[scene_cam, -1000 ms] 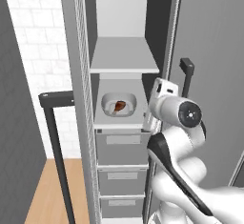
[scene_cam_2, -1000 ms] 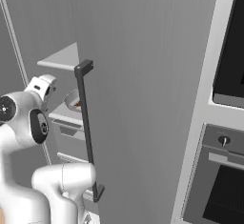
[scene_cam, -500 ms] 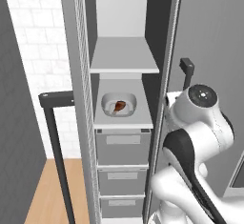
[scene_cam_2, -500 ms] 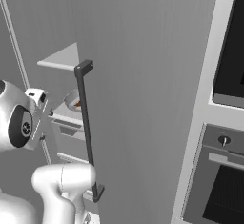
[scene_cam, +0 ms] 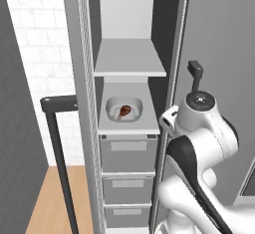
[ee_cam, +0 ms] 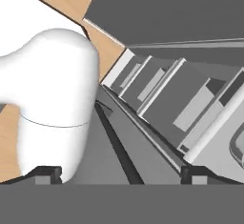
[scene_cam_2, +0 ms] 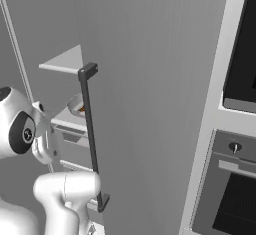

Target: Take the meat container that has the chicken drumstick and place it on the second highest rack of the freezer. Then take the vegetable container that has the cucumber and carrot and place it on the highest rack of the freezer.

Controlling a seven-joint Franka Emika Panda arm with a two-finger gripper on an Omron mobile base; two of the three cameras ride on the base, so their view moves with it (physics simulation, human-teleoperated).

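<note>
The meat container (scene_cam: 124,110), a pale bowl holding a brown chicken drumstick, rests on the lower of the freezer's two open racks (scene_cam: 130,127); in the right base view the meat container (scene_cam_2: 77,106) peeks out behind the door edge. My gripper (ee_cam: 121,170) is open, its dark fingertips (ee_cam: 47,171) wide apart with nothing between them. It points down along the drawer fronts, right of and just below the container. The hand (scene_cam: 169,121) hangs at the rack's right front corner. The vegetable container is out of view.
An empty higher rack (scene_cam: 130,64) sits above the container. Three grey drawers (scene_cam: 128,151) stack below. The freezer door with its dark handle (scene_cam_2: 90,139) stands open on the right, another dark handle (scene_cam: 57,128) on the left. An oven (scene_cam_2: 235,179) is at far right.
My hand has drawn back from the container's rack and turned downward as the arm swung right. The meat container stays on its rack.
</note>
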